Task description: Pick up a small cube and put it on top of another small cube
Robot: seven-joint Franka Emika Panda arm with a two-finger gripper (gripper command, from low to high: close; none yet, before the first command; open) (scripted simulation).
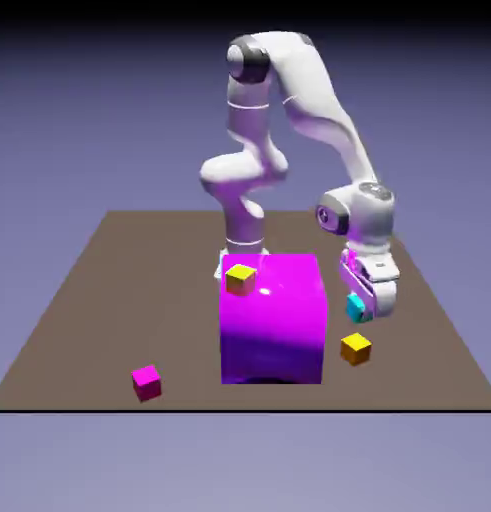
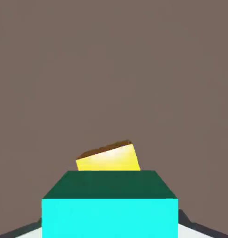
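Gripper (image 1: pixel 361 306) hangs off the table (image 1: pixel 109 300), to the exterior view's right of the big magenta block (image 1: pixel 272 318). Jaws closed on the small teal cube (image 1: pixel 357 306); cube sits betw. the fingers, clear of the tabletop. Cube partly masked by the hand in ext. view, only a cyan sliver shows.

Hand view: teal cube (image 2: pixel 110 211) fills the bottom centre, bright cyan face w/ darker green face above it. Finger tips mostly hidden behind it; just pale grey slivers at both bottom corners. Beyond the cube, an orange-yellow cube (image 2: pixel 108 158) lies on the brown surface, slightly rotated rel. to the teal one, its lower edge cut off by the teal cube's far edge.

Ext. view: that orange-yellow cube (image 1: pixel 356 347) rests on the table just below the gripper in the picture, near the block's lower right corner. Not touching teal cube; gap visible.

Second orange-yellow cube (image 1: pixel 240 277) sits on top of the magenta block, near its upper left corner. Small magenta cube (image 1: pixel 146 381) alone on table, well apart to the ext. view's left, near the front edge.

Arm bends up and over from base behind the block.
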